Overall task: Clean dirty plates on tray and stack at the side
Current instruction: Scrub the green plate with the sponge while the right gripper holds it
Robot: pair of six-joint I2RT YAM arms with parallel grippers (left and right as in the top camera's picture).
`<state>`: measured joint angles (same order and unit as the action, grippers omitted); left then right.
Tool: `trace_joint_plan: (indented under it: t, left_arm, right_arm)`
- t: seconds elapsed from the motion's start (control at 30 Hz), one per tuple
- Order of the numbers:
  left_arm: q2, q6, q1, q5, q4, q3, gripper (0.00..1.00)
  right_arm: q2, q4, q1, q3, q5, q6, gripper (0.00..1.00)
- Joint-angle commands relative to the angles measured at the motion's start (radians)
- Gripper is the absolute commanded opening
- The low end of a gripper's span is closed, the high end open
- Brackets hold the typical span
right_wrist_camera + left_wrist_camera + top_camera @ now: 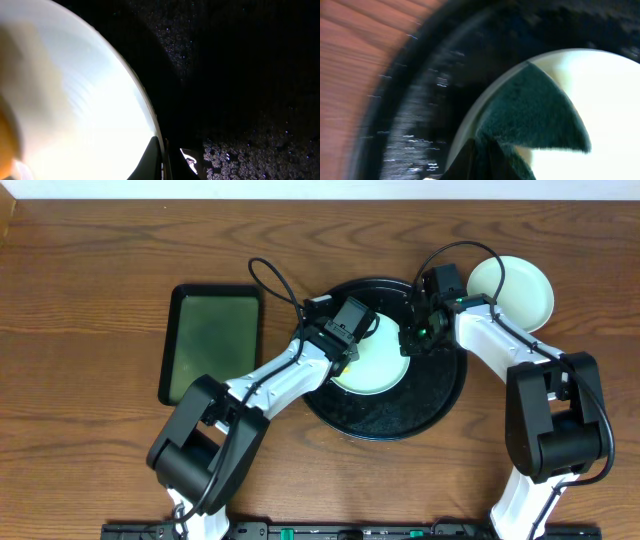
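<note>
A pale green plate (pixel 378 368) lies on the round black tray (pixel 400 418). My left gripper (pixel 350 345) is over the plate's left part, shut on a yellow and dark green sponge that rests on the plate (pixel 605 95). My right gripper (pixel 416 340) is at the plate's right rim. In the right wrist view its fingers (pixel 167 160) are closed on either side of that rim (pixel 75 100), with the speckled tray (pixel 240 75) beyond. Another pale plate (pixel 512 290) sits on the table to the right of the tray.
A rectangular black-rimmed green tray (pixel 212 342) lies left of the round tray. The table is brown wood (pixel 100 290). The black tray's rim (pixel 420 115) borders the wood in the left wrist view.
</note>
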<state>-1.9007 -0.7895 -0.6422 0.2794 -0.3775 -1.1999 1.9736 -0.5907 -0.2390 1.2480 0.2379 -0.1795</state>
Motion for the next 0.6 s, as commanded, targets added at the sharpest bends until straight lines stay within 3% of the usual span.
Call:
trace_joint_plan:
  t: [0.0, 0.13, 0.33, 0.5, 0.57]
  left_arm:
    - [0.071, -0.008, 0.02, 0.231, -0.026, 0.01, 0.07]
    - [0.151, -0.009, 0.018, 0.135, -0.011, 0.01, 0.07]
    - [0.164, -0.01, 0.018, -0.211, 0.027, 0.01, 0.08]
    - [0.152, -0.009, 0.01, -0.295, 0.024, 0.01, 0.07]
    - [0.148, -0.01, 0.008, -0.294, 0.024, 0.01, 0.08]
  right_arm:
    - [0.019, -0.004, -0.017, -0.005, -0.032, -0.014, 0.01]
    - [0.018, -0.008, -0.017, -0.005, -0.016, -0.017, 0.01]
    - [-0.016, -0.043, -0.017, 0.011, 0.013, -0.011, 0.03]
    - [-0.076, -0.106, -0.013, 0.09, -0.056, 0.074, 0.27]
    - [-0.084, -0.102, -0.013, 0.125, -0.057, 0.145, 0.41]
